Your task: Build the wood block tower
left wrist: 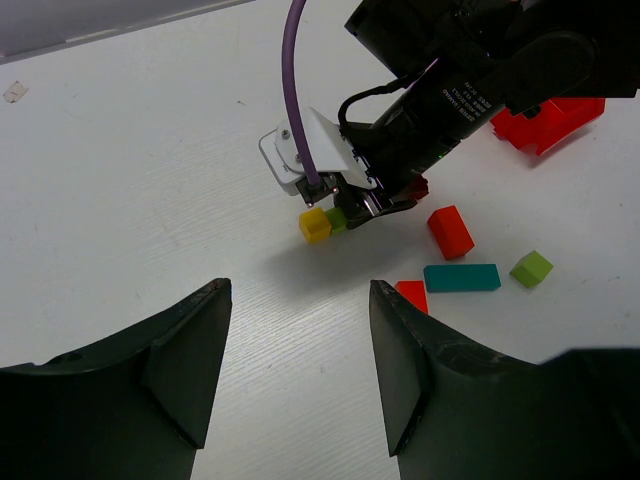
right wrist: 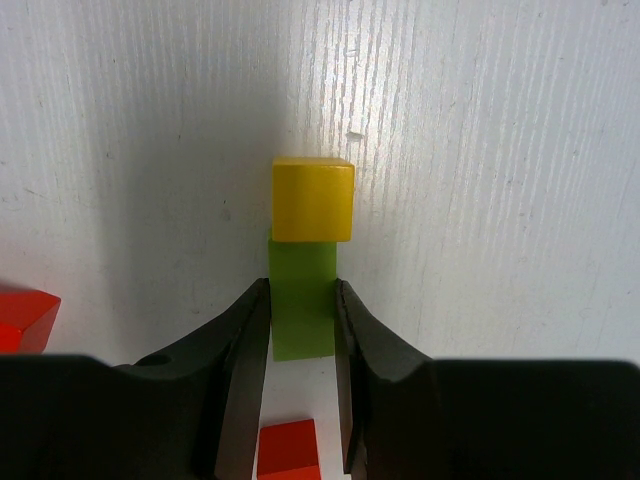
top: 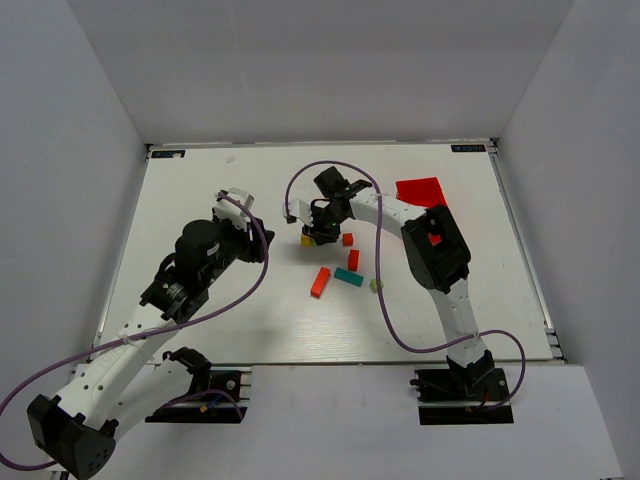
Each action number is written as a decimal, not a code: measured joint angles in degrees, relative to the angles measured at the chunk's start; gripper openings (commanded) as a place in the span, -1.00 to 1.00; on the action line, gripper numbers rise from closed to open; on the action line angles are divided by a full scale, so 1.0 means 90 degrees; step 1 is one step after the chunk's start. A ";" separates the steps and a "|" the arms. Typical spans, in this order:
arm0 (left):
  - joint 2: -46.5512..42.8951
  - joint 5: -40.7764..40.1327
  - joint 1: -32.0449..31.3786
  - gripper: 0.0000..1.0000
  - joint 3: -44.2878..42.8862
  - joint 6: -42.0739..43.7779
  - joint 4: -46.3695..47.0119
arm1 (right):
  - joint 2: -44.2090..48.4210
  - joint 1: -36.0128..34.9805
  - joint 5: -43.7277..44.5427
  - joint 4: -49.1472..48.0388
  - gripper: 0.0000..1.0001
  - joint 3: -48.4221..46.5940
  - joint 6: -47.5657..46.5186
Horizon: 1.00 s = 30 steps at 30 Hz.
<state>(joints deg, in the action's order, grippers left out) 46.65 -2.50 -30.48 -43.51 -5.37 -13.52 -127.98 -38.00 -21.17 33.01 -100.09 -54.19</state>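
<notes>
Right end effector (right wrist: 301,296) half-hides green block (right wrist: 302,318).

Right end effector (top: 320,236) is lowered to the worktop (top: 200,180), with a yellow cube (top: 305,240) seen right at its tip. Scattered just beside it: red cube (top: 347,239), red block (top: 353,260), orange bar (top: 320,282), teal bar (top: 348,277), pale green cube (top: 376,285). Red bin (top: 420,190) is placed farther back. Left arm (top: 190,260) is held apart from the blocks.
</notes>
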 measured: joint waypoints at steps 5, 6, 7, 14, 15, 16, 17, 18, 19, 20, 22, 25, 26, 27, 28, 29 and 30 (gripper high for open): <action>0.0000 0.0000 0.0000 0.35 0.0000 0.0000 0.0000 | 0.0000 -0.0002 0.0000 -0.0002 -0.30 0.0000 0.0000; 0.0000 0.0000 0.0000 0.35 0.0000 0.0000 0.0000 | 0.0000 -0.0005 0.0000 0.0000 -0.27 0.0000 0.0000; 0.0000 0.0000 0.0000 0.35 0.0000 0.0000 0.0000 | 0.0000 -0.0005 0.0002 -0.0002 -0.27 0.0000 0.0000; 0.0000 0.0000 0.0000 0.35 0.0000 0.0000 0.0000 | -0.0002 -0.0007 0.0010 0.0000 0.11 0.0000 0.0002; 0.0000 0.0000 0.0000 0.35 0.0000 0.0000 0.0000 | -0.0002 -0.0010 0.0007 0.0000 0.17 0.0000 -0.0005; 0.0000 0.0000 0.0000 0.35 0.0000 0.0000 0.0000 | -0.0002 -0.0010 0.0010 0.0000 0.17 0.0002 -0.0002; 0.0000 0.0000 0.0000 0.35 0.0000 0.0000 0.0000 | -0.0002 -0.0010 0.0012 0.0000 0.21 0.0002 -0.0007; 0.0000 0.0000 0.0000 0.35 0.0000 0.0000 0.0000 | -0.0002 -0.0012 0.0015 0.0000 0.21 0.0002 -0.0005; 0.0000 0.0000 0.0000 0.35 0.0000 0.0000 0.0000 | -0.0002 -0.0012 0.0019 0.0000 0.21 0.0002 -0.0007; 0.0000 0.0000 0.0000 0.35 0.0000 0.0000 0.0000 | -0.0002 -0.0012 0.0022 0.0000 0.21 0.0002 -0.0007; 0.0000 0.0000 0.0000 0.35 0.0000 0.0000 0.0000 | -0.0002 -0.0017 0.0024 0.0000 0.24 0.0002 -0.0007; 0.0000 0.0000 0.0000 0.35 0.0000 0.0000 0.0000 | -0.0002 -0.0019 0.0027 -0.0005 0.24 0.0019 -0.0005; 0.0000 0.0000 0.0000 0.35 0.0000 0.0000 0.0000 | -0.0002 -0.0019 0.0024 -0.0012 0.24 0.0027 -0.0005; 0.0000 0.0000 0.0000 0.35 0.0000 0.0000 0.0000 | 0.0010 -0.0017 0.0027 -0.0024 0.24 0.0041 -0.0005; 0.0000 0.0002 0.0000 0.35 0.0000 0.0000 0.0000 | 0.0029 -0.0017 0.0029 -0.0029 0.24 0.0068 -0.0002; 0.0000 0.0000 0.0000 0.35 0.0000 0.0000 0.0000 | 0.0063 -0.0010 0.0049 -0.0041 0.24 0.0114 -0.0005; 0.0000 0.0000 0.0000 0.35 0.0000 0.0000 0.0000 | 0.0112 0.0000 0.0068 -0.0049 0.24 0.0185 -0.0002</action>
<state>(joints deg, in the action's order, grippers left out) 46.65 -2.50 -30.48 -43.51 -5.37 -13.52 -126.98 -38.00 -20.56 32.58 -98.43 -54.22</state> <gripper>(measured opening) 0.674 0.616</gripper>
